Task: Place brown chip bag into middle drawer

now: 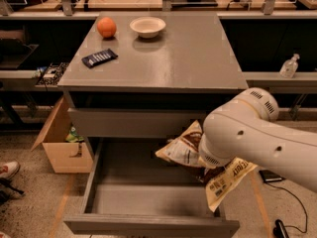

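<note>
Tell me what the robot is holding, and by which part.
The brown chip bag, around its middle, above the open middle drawer. The pincer is hidden behind the arm's wrist, so the exact hold cannot be told.

You've only got one view: it sits high in front of the desk point(188, 53), tilted down and facing it, pretty close. The open middle drawer point(148, 200) fills the bottom of the frame, and the hand point(204, 166) is lower right, mostly behind the arm point(262, 143).
</note>
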Tool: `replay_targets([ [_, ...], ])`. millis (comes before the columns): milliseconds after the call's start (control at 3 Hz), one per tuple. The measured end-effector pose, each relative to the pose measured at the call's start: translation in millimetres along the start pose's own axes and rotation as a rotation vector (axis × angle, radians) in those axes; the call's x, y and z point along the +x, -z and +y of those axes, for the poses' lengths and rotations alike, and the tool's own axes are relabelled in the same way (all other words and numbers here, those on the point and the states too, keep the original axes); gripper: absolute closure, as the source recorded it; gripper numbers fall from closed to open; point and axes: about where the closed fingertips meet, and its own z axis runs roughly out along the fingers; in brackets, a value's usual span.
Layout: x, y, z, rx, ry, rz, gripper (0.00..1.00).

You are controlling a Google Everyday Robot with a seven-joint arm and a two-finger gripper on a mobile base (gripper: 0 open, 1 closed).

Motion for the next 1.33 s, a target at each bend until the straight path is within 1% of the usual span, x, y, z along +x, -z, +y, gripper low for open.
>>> replay_targets([
  [333, 9, -59, 25, -0.077, 0.051, 0.082, 1.00],
  [667, 18, -107, 41, -0.146, 0.062, 0.135, 1.00],
  [1000, 24, -141, 56, -0.208, 0.057, 0.169, 1.00],
  [1333, 26, -144, 58, -0.215, 0.057, 0.174, 0.84],
])
